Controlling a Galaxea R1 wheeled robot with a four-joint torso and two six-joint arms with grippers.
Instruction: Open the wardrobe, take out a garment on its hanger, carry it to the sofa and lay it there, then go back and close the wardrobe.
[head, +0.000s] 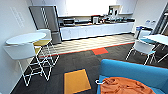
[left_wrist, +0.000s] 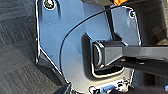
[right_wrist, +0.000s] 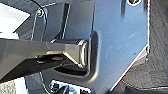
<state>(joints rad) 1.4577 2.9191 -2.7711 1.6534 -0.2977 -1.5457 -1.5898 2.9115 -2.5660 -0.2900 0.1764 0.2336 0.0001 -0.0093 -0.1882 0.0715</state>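
while the rust-orange garment (head: 122, 86) lies crumpled on the blue sofa (head: 130, 71), soft and light, best gripped by its hanger hook (head: 97, 81); claw states cannot be told.

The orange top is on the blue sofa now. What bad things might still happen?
1. The orange top lies crumpled near the blue sofa's front edge, so it might slide off onto the carpet.
2. Its white hanger hook pokes past the cushion edge and could snag on something passing.
3. White stools and a round table stand close by, so turning could bump them.
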